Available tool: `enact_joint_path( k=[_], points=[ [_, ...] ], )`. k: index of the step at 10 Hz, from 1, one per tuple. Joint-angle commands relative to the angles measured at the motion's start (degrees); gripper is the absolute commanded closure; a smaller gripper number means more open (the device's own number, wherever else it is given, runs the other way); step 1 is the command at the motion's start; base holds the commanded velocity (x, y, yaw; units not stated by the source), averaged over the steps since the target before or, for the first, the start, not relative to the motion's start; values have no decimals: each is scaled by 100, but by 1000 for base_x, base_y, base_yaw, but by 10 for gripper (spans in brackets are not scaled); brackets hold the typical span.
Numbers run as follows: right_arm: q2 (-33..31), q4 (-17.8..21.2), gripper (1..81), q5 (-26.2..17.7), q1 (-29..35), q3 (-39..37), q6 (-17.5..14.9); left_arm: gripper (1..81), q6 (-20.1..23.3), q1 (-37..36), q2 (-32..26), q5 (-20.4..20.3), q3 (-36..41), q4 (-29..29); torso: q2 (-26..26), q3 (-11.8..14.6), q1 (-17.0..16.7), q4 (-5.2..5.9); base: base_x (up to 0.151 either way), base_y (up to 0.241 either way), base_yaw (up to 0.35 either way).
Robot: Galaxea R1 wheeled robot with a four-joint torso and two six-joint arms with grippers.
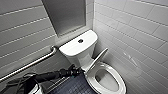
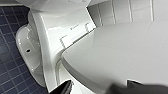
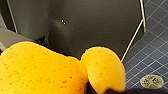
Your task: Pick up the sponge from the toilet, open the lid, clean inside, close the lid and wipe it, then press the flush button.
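The white toilet (image 1: 82, 56) stands in the corner, and the dark flush button (image 1: 80, 40) sits in the middle of its tank top. Its lid (image 1: 99, 58) is raised at a slant over the open bowl (image 1: 107, 80). My left arm reaches in from the left, with the left gripper (image 1: 79, 70) at the lid's near edge by the hinge. The left wrist view shows the lid (image 2: 120, 50) large and close, with the open left gripper (image 2: 100, 88) straddling its rim. The yellow sponge (image 3: 37, 70) bulges, squeezed in my shut right gripper (image 3: 98, 90).
A metal grab bar (image 1: 30, 64) runs along the left wall. White tiled walls close in on the left and right. The floor (image 1: 72, 86) is dark blue tile with a round drain (image 3: 152, 81). A grey panel (image 1: 65, 15) hangs above the tank.
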Motion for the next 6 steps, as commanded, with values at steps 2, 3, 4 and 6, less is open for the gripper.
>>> enact_joint_path(
  k=[2, 3, 4, 6],
  points=[
    [356, -103, 811, -477, -57, -294, -48, 10, 88, 666, -139, 833, 162, 1165, 0, 0, 0, 0, 0, 0, 0],
    [470, -94, 811, -477, -66, -470, -48, 10, 141, 1125, -148, 833, 162, 1517, 0, 0, 0, 0, 0, 0, 0],
    [505, -77, 811, -433, -92, -541, -48, 10, 185, 1598, -173, 824, 162, 1857, 0, 0, 0, 0, 0, 0, 0],
    [532, -77, 811, -477, -93, -470, -39, 10, 185, 2609, -271, 745, 135, 2598, 0, 0, 0, 0, 0, 0, 0]
  ],
)
